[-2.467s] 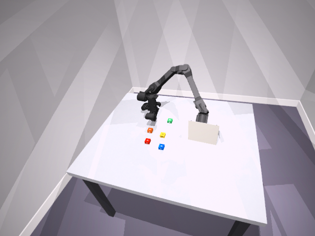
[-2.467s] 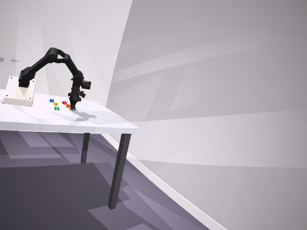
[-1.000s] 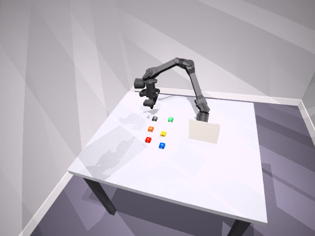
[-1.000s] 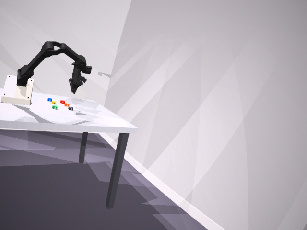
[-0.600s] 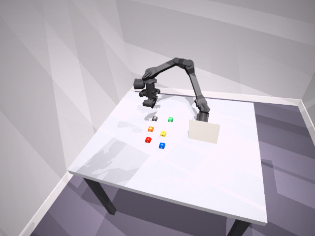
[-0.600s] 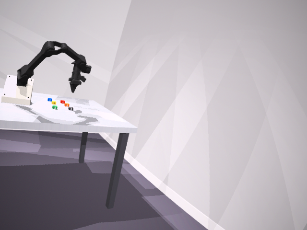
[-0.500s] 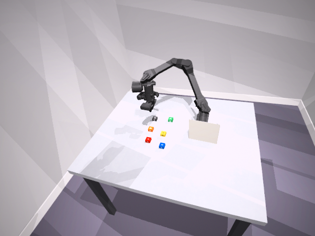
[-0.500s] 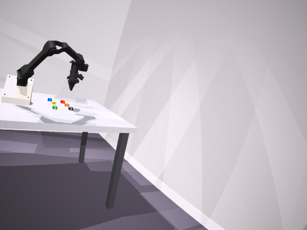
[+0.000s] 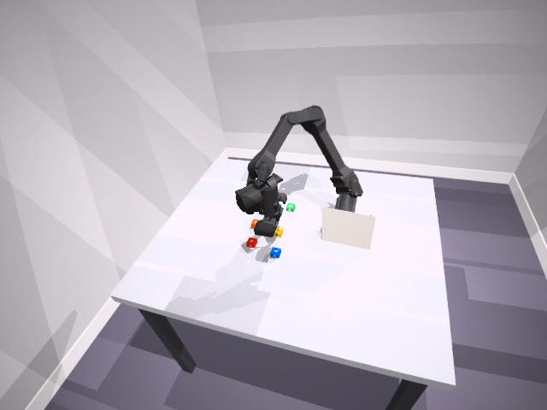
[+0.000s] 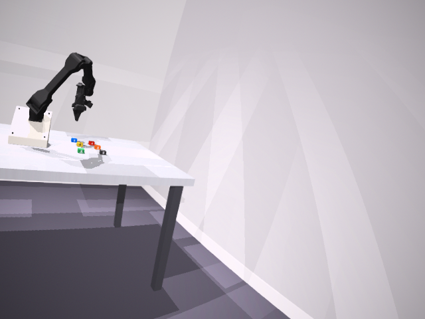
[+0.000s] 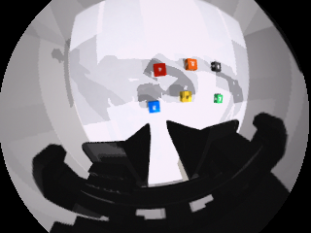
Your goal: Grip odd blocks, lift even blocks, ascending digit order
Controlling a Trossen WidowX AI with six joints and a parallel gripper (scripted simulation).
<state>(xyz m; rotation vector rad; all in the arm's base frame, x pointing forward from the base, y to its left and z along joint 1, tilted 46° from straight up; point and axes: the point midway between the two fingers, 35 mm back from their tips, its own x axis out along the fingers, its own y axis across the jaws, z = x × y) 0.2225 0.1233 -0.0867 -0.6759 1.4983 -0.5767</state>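
Six small cube-shaped blocks are seen grouped on the white rectangular counter (image 9: 335,308), each bearing a printed digit on its upper face, though no digit can be read at this size in any view. In the exterior view the cluster is laid out as a small blue block (image 10: 74,139), a small yellow block (image 10: 79,144), a small green block (image 10: 81,150), a small red block (image 10: 91,143), a small orange block (image 10: 97,147) and a small black block (image 10: 103,151). In the wrist view they are arranged in two rows: red, orange and black in the farther row, and blue, yellow and green in the nearer one. The blocks are set apart from one another, none touching. The dark grey jointed arm (image 9: 304,132) is mounted on a cream box-shaped base (image 10: 28,127) at the counter's rear and is arched over the cluster. Its black parallel-jaw tool (image 10: 76,118) is held pointing down, well above the blocks and touching none of them. The tool's fingers are drawn close together with only a narrow gap between them, and nothing is pinched there; bare counter is seen through the gap in the wrist view. In the top view the black block is hidden behind the arm's wrist. No brand marks or other writing can be made out anywhere.
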